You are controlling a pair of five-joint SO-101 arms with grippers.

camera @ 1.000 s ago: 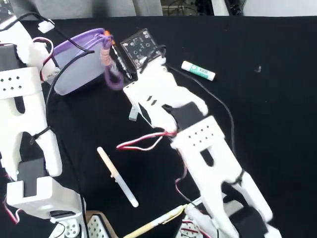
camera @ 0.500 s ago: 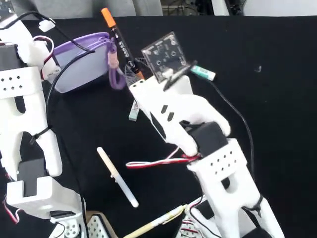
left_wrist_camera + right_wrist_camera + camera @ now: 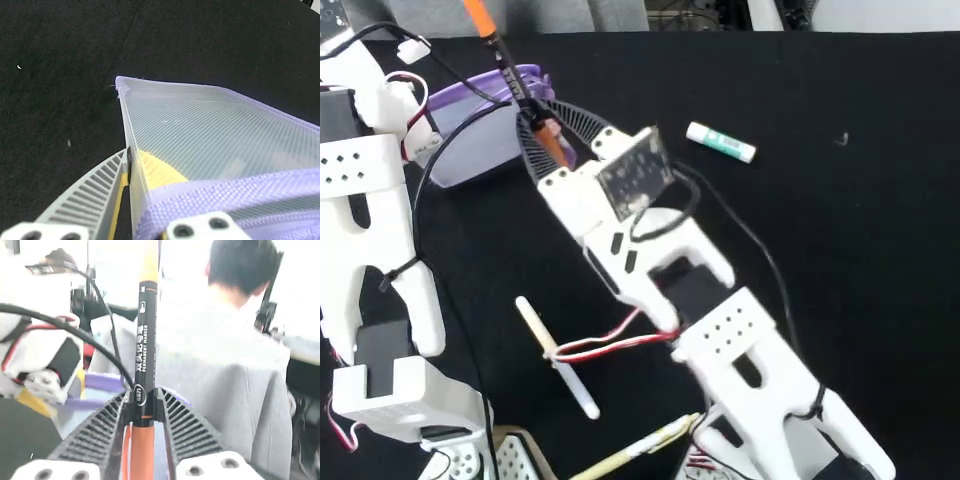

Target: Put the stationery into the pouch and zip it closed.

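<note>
Right gripper (image 3: 545,135) is clamped on an orange-black marker (image 3: 507,68), tilted, at the purple pouch (image 3: 485,145) edge. Left gripper (image 3: 129,175) is pinched shut on the pouch wall. Glue stick (image 3: 720,142), white pen (image 3: 558,357) and yellow pen (image 3: 630,450) lie loose on the desk (image 3: 840,250), with the right arm between them.

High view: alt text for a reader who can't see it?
The right arm's claw grips an orange-and-black marker, tilted, over the purple pouch at the black table's far left. A glue stick, a white pen and a yellow pen lie loose on it.
</note>
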